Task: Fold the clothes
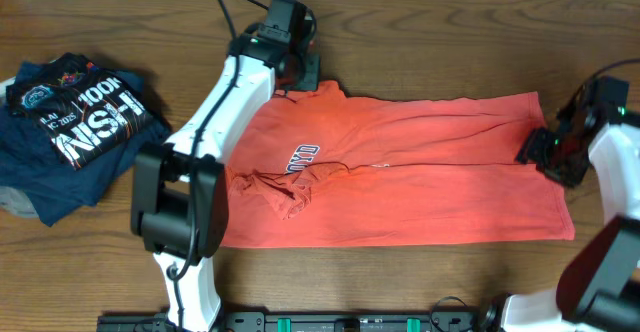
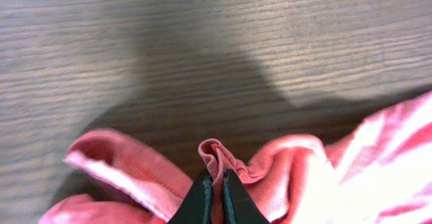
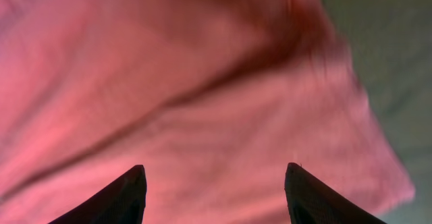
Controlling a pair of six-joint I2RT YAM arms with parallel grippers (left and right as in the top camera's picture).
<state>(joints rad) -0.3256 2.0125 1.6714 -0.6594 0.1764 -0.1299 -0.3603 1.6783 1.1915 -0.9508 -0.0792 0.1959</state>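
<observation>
Left gripper (image 2: 214, 183): fingers together, clamped on a small ridge of coral fabric. I judge this pinch is meant to lift the edge for a fold.
Grip place: about 11 o'clock of the T-shirt (image 1: 420, 172), on its far edge. Whether it is collar or sleeve I cannot tell.
T-shirt: coral-red, spread mostly flat across the middle of the table (image 1: 400, 287), long side running from 9 to 3 o'clock, with a bunched part at 8 o'clock.
Right gripper (image 3: 214, 166): fingers apart, nothing clamped, hanging over the cloth at the 3 o'clock edge, probably to take that end.
Chest print (image 1: 298, 157): white-outlined block letters, turned sideways and partly creased, so not surely readable.
Dark shirts (image 1: 75, 122): folded pile at 9 o'clock, apart from the T-shirt. The white fragments "OON" and "NSH" can be read.
</observation>
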